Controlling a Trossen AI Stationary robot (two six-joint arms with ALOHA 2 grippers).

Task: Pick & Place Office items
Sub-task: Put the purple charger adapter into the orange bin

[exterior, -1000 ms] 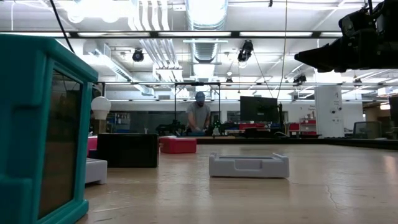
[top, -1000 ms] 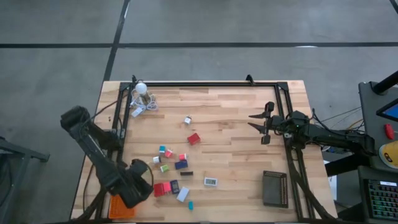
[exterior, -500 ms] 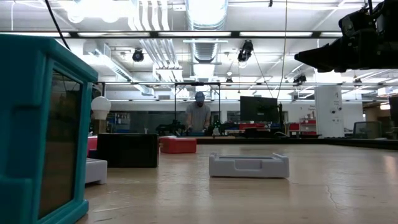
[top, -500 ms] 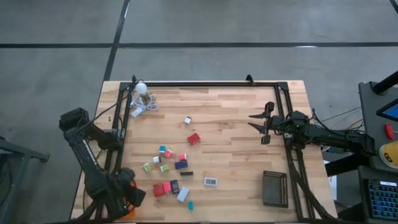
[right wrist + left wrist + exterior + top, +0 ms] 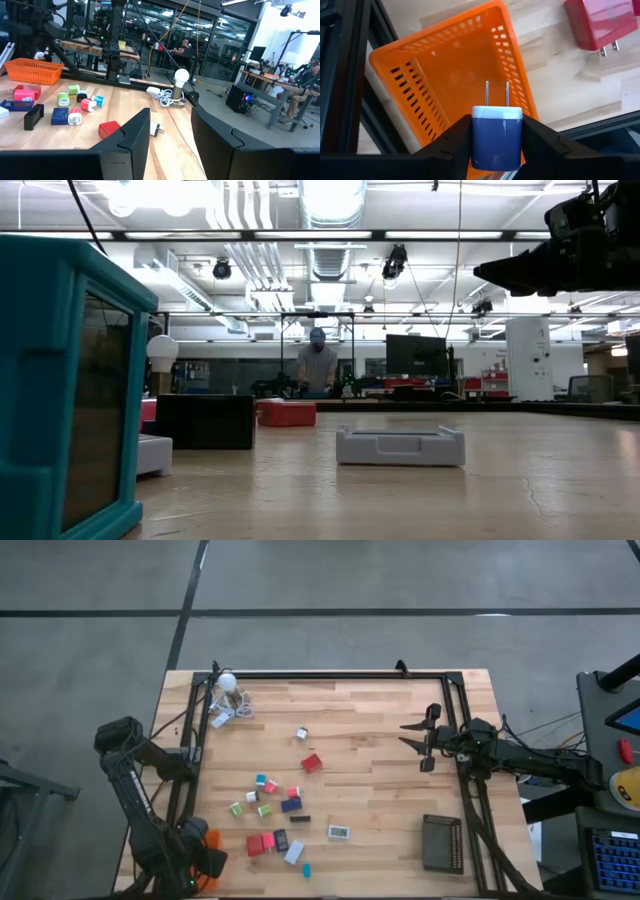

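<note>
The table (image 5: pixel 380 740) is pale butcher-block wood with a black metal frame round its edge, standing on a grey concrete floor. Beyond it the room is a big open workshop with ducts and strip lights overhead, desks and screens, and a person (image 5: pixel 317 368) standing at a bench far back.

The left gripper (image 5: pixel 496 131) hangs over the orange basket (image 5: pixel 430 90), at the table's near left corner, and is clamped on a navy charger plug (image 5: pixel 496 136). The plug sits squarely between the two fingers, a blue block with a paler top edge and two thin metal prongs pointing away from the wrist towards the basket floor below. Just beyond the basket, on the far side from the gripper, lies a red plug (image 5: pixel 600 22) on bare wood, cut off by the frame edge.

The rest of the office items (image 5: pixel 275 810) are scattered on the wood a little way off from that gripper, towards the table's middle: small red, pink, green, teal, white and black blocks, too tiny from above to name one by one.

The right gripper (image 5: pixel 419 740) waits at the right side of the table, well apart from the pieces, its fingers standing apart with nothing between them. A black basket (image 5: pixel 441 842) lies nearer the front edge from it. A white bulb with a coiled cord (image 5: pixel 228 698) sits at the far left corner.

From above, the left arm hides most of the orange basket.
</note>
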